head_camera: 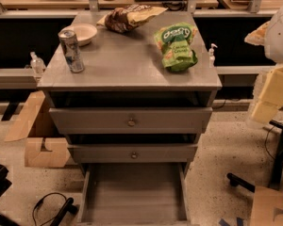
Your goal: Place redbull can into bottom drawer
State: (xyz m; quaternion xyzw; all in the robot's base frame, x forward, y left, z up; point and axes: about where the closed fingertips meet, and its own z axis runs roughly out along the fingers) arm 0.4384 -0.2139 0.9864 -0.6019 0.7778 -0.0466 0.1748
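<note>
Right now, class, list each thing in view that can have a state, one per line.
redbull can: upright on the cabinet top, beside the bowl.
bottom drawer: pulled open, can not inside.
two upper drawers: pushed in or nearly.
green chip bag: lying crumpled on top.
gripper: open, right edge.

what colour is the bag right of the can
Green bag with white lettering, seen in the camera view; the claw is at the right edge.
</note>
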